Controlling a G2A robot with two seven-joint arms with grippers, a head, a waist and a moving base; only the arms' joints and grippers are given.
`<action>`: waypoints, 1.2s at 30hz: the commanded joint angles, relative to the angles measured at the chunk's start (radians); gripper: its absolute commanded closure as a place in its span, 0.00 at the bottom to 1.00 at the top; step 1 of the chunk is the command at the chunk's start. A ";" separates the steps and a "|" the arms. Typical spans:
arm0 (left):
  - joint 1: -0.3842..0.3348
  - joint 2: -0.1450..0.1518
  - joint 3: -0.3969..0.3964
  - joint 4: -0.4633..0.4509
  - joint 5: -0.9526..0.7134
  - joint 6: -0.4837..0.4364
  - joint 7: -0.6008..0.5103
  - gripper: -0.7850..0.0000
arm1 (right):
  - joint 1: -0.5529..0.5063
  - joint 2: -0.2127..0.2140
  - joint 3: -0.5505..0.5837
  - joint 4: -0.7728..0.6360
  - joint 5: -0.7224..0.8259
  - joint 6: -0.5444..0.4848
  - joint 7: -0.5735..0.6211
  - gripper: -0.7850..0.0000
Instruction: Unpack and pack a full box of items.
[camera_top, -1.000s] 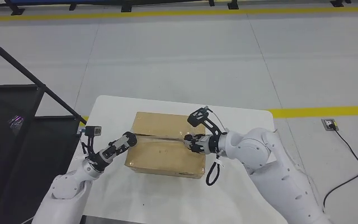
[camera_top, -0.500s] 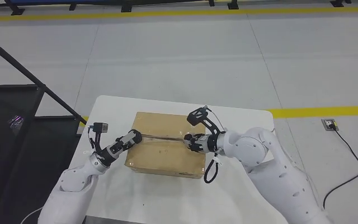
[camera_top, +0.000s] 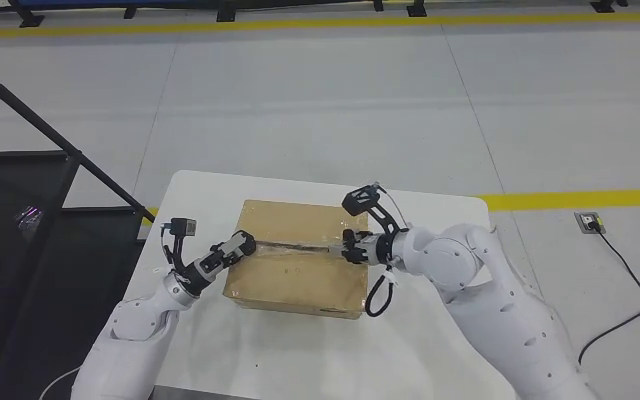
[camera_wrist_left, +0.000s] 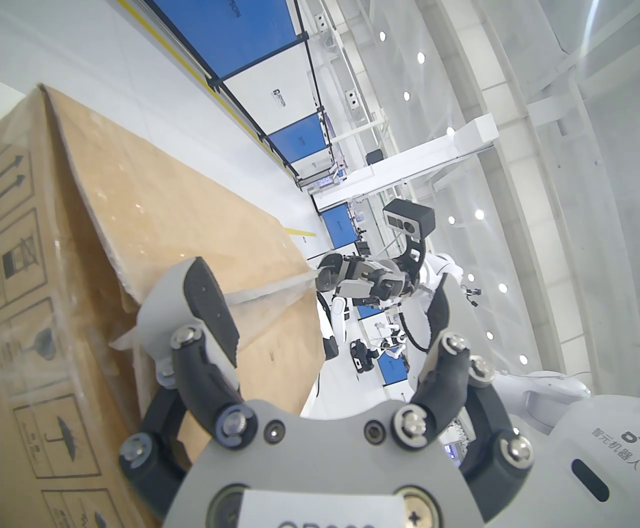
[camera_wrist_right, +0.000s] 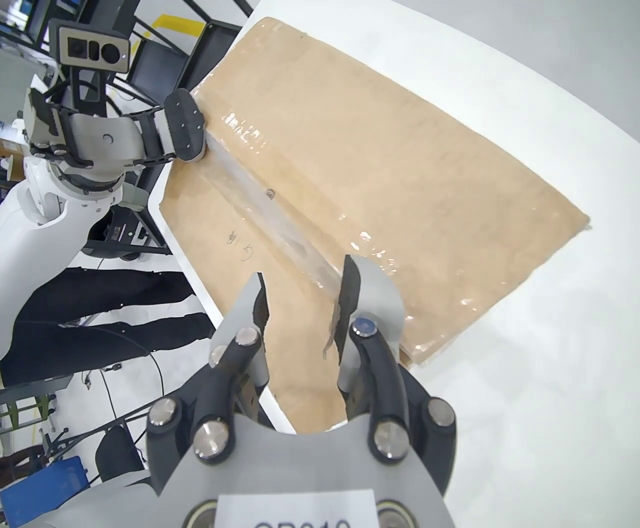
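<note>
A brown cardboard box (camera_top: 295, 270) stands closed in the middle of the white table (camera_top: 430, 340). Clear tape (camera_top: 295, 246) runs along its top seam. My left gripper (camera_top: 240, 244) is at the seam's left end, wide open (camera_wrist_left: 325, 320), with one pad (camera_wrist_right: 184, 125) against the box edge. My right gripper (camera_top: 349, 248) is over the seam's right end. In its wrist view the right gripper (camera_wrist_right: 302, 295) is partly open, and a loose strip of tape (camera_wrist_right: 327, 335) clings to one finger. The tape (camera_wrist_left: 270, 292) lifts off the box (camera_wrist_left: 150, 210) toward that gripper (camera_wrist_left: 325, 275).
A black frame and dark panel (camera_top: 40, 230) stand just left of the table. A person's legs in dark trousers (camera_wrist_right: 100, 310) show beyond the table edge. Bare tabletop lies in front of the box and to its right.
My left gripper has moved in along the box's left side to the end of the seam. My right gripper has shifted slightly up and to the right at the other end.
</note>
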 joint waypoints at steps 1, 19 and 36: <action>0.000 0.000 0.001 0.000 0.000 0.000 0.001 0.00 | -0.014 0.005 0.020 -0.025 -0.024 0.034 -0.012 0.27; -0.001 -0.001 0.008 -0.007 -0.004 0.000 0.010 0.00 | 0.029 -0.005 -0.116 -0.069 -0.043 -0.220 0.063 0.65; 0.010 0.003 -0.001 -0.033 -0.011 0.006 0.010 0.00 | 0.144 -0.060 -0.221 0.134 -0.001 -0.181 -0.060 0.75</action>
